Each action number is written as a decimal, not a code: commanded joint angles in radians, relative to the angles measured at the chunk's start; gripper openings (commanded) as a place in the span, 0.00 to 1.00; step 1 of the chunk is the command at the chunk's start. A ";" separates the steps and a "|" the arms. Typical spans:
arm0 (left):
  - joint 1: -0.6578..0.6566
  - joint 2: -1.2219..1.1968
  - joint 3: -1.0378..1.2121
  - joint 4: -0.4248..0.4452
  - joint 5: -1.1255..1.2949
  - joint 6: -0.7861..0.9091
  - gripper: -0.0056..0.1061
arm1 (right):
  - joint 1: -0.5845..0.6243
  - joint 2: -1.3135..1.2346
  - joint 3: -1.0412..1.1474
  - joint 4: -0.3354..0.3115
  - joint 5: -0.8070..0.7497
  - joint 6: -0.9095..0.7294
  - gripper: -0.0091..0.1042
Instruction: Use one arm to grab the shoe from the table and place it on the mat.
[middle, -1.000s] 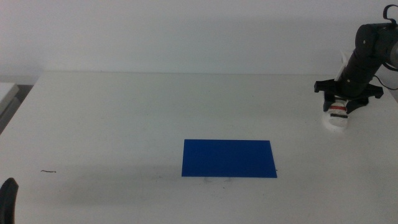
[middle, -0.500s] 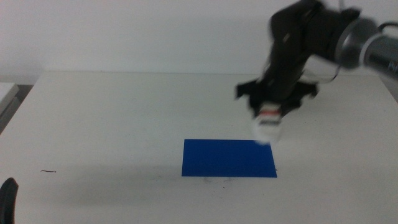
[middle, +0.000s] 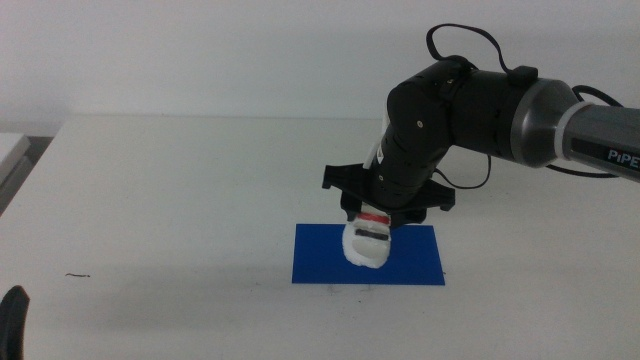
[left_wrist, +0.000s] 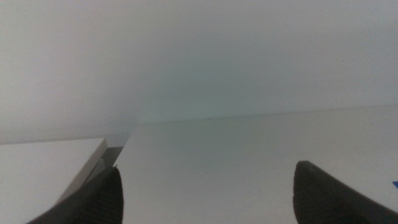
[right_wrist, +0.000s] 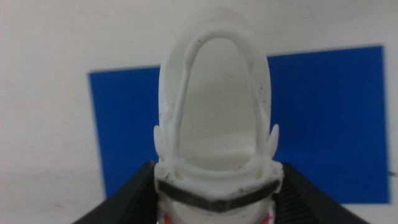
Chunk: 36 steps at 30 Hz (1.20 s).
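The right arm reaches in from the right, and its gripper is shut on the shoe. The white sandal hangs toe-down over the middle of the dark blue mat on the white table. I cannot tell whether the toe touches the mat. In the right wrist view the shoe fills the centre between the dark jaws, with the mat beneath it on both sides. The left gripper waits at the bottom left corner of the middle view, its jaws wide apart and empty in the left wrist view.
A white slab lies beside the table's far left edge. A small dark mark is on the table at the front left.
The right arm has carried the shoe from the far right of the table leftward and forward. The shoe now hangs low over the mat. The left gripper has not moved.
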 joint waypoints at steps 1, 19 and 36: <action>0.000 0.005 0.000 -0.004 -0.012 -0.001 0.89 | 0.003 -0.014 0.003 0.002 -0.038 0.003 0.16; 0.000 0.005 0.000 -0.004 -0.012 -0.001 0.89 | 0.111 0.014 -0.047 -0.339 0.021 0.508 0.15; 0.000 0.005 0.000 -0.004 -0.012 -0.001 0.89 | 0.081 0.072 -0.117 -0.099 0.193 1.349 0.15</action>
